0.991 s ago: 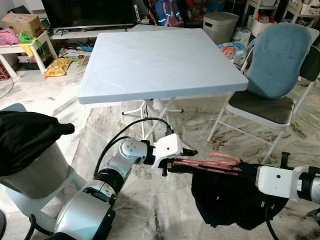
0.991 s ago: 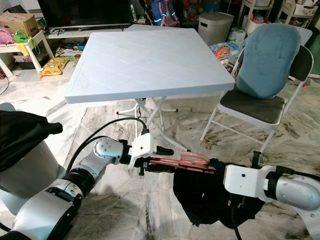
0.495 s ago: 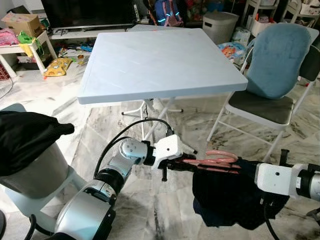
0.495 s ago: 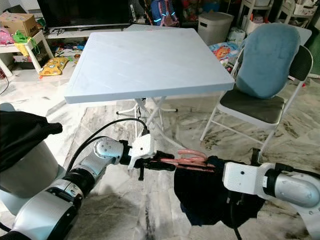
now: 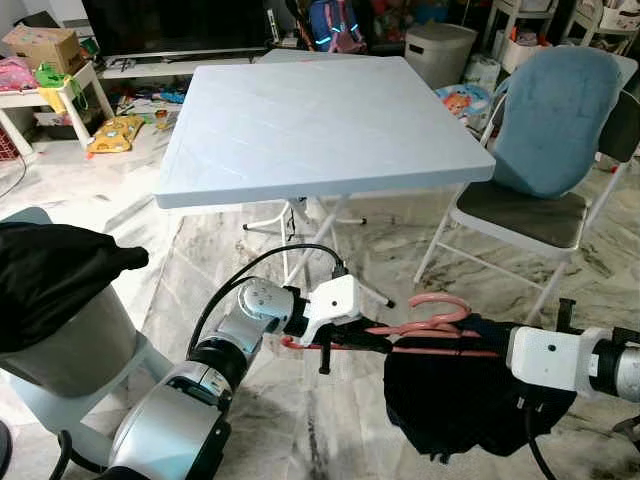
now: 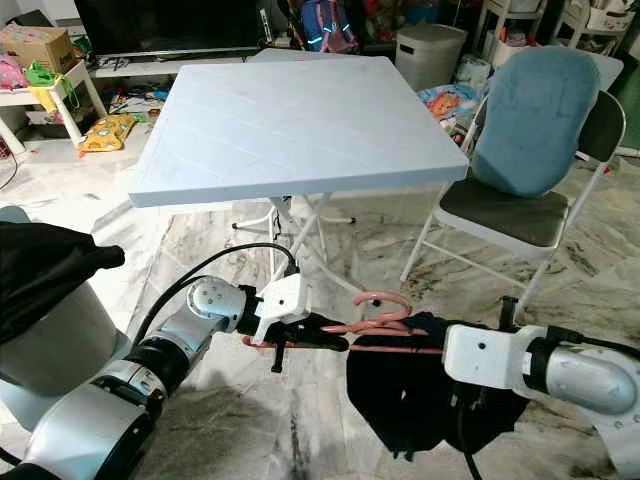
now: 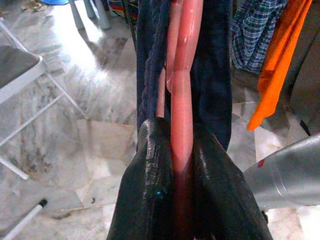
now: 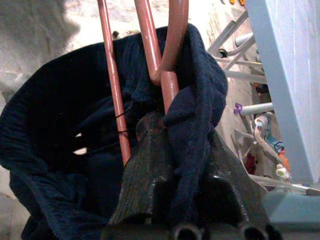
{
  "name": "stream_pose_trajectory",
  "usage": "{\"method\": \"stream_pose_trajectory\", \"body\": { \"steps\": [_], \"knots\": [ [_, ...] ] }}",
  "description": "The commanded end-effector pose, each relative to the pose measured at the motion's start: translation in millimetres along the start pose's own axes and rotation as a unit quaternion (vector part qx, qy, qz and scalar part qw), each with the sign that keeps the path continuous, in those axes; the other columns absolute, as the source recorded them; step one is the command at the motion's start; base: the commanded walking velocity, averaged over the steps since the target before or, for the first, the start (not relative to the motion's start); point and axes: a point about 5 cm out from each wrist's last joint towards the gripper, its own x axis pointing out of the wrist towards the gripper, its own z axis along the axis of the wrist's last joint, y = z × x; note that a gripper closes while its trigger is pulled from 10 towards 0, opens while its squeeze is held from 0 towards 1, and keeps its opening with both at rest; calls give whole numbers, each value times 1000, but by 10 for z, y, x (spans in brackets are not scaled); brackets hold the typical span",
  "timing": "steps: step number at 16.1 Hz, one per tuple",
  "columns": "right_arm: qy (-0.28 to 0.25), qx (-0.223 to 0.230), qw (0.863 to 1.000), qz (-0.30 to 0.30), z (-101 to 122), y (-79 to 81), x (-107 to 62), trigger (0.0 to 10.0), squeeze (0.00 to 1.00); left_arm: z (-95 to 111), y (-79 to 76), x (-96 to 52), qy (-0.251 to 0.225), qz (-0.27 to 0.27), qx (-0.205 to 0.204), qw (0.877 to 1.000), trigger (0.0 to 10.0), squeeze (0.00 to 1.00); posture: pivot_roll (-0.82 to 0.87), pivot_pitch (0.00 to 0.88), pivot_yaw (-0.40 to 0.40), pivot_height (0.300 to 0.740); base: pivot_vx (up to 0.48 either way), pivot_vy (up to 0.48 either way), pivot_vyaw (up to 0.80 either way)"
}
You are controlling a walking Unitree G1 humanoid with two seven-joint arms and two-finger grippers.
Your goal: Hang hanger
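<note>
We hold a pink plastic hanger in our left gripper, at about table height over the veined marble floor and just in front of the square pale-blue table. The hanger is made of smooth round rod; its curved hook rises toward the table, and its long bar runs level from one gripper to the other. A dark navy garment of soft knit cloth hangs from our right gripper, with one half of the hanger reaching into its opening, and it sags in loose folds toward the floor.

Our left gripper has its two black fingers pressed together on the bare end of the hanger; in the left wrist view the pink rod runs straight up between the glossy pads. Our right gripper pinches the garment's edge, its ribbed black fingers clamped with a fold of the navy cloth caught between them.

Beside the table stands a folding metal chair with a grey seat and a teal towel-like cover over its back. On the other side of the table, close to us, a white rounded bin carries a heap of black cloth.
</note>
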Motion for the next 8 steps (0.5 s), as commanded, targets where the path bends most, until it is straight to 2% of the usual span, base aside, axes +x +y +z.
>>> {"method": "stream_pose_trajectory", "body": {
  "steps": [1, 3, 4, 5, 6, 8],
  "knots": [
    [-19, -14, 999, -30, 81, -120, -15, 0, 0, -60, -41, 4, 7, -8, -16, 1000, 0, 0, -93, 0, -3, 740, 0, 0, 0],
    [-19, -12, 999, -29, 75, -116, -1, 0, 0, -57, -26, -7, 1, 4, -19, 1000, 0, 0, -91, 0, -4, 740, 0, 0, 0],
    [-20, -7, 999, -28, 72, -110, 6, 902, 176, -57, -24, -8, 0, 7, -20, 1000, 0, 0, -90, 0, -5, 740, 0, 0, 0],
    [-20, -4, 999, -29, 72, -110, 10, 3412, 690, -56, -21, -10, -1, 9, -20, 1000, 0, 0, -90, 0, -5, 740, 0, 0, 0],
    [-23, 15, 999, -21, 68, -89, 28, 10000, 1000, -55, -11, -18, -6, 17, -24, 1000, 0, 0, -88, 0, -7, 740, 0, 0, 0],
    [-17, 19, 999, -23, 43, -73, 41, 10000, 1000, -57, -1, -32, -13, 28, -30, 999, 0, 0, -87, 0, -8, 740, 0, 0, 0]
  ]
}}
